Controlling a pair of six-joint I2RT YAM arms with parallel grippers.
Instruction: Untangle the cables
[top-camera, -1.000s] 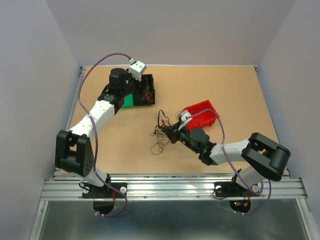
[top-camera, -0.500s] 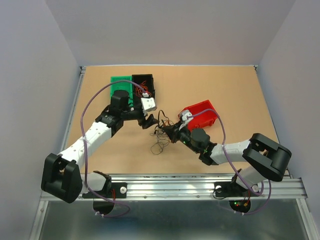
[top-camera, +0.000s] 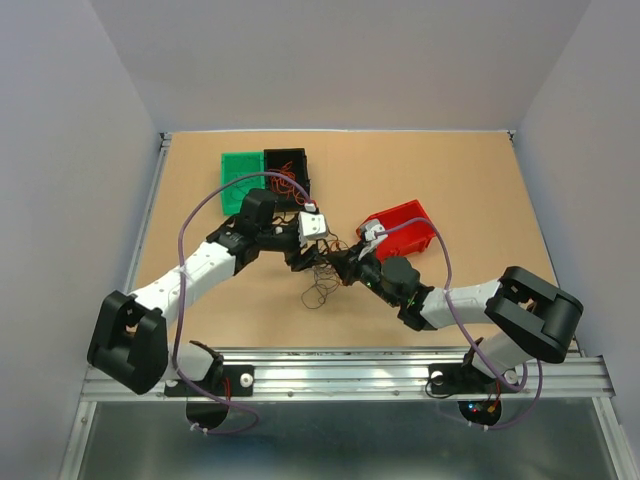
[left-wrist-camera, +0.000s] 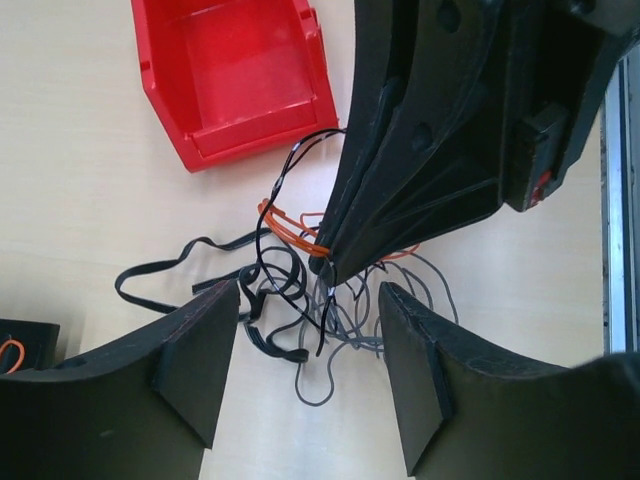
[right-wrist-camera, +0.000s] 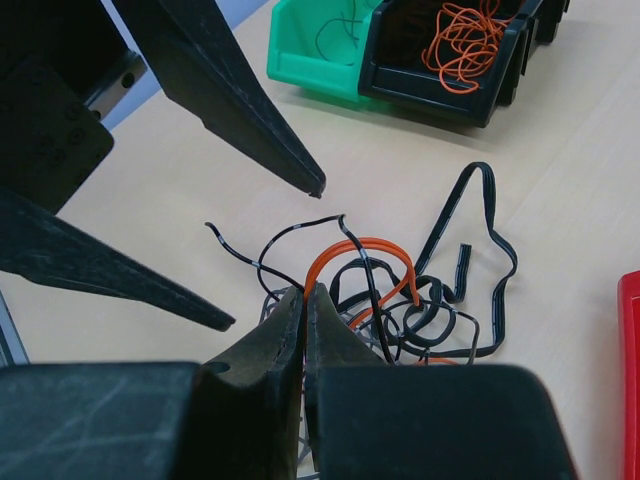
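Observation:
A tangle of cables (top-camera: 320, 275) lies mid-table: an orange cable (right-wrist-camera: 370, 245), a flat black cable (right-wrist-camera: 480, 220), thin black wires and a grey cable (left-wrist-camera: 330, 370). My right gripper (right-wrist-camera: 304, 295) is shut on the orange cable at the tangle's right side, and it also shows in the top view (top-camera: 347, 268). My left gripper (left-wrist-camera: 310, 370) is open, its fingers (left-wrist-camera: 200, 360) on either side of the tangle well above the table, tip to tip with the right gripper (left-wrist-camera: 420, 150). It holds nothing.
A red bin (top-camera: 405, 225) stands just behind the right gripper. A green bin (top-camera: 240, 168) and a black bin (top-camera: 288, 170) holding orange cables (right-wrist-camera: 465, 40) stand at the back left. The table's near rail (top-camera: 350, 375) runs along the front.
My left arm has swung from the black bin at the back down to the tangle, with its gripper open around it. The right arm has stayed put, still shut on the cable.

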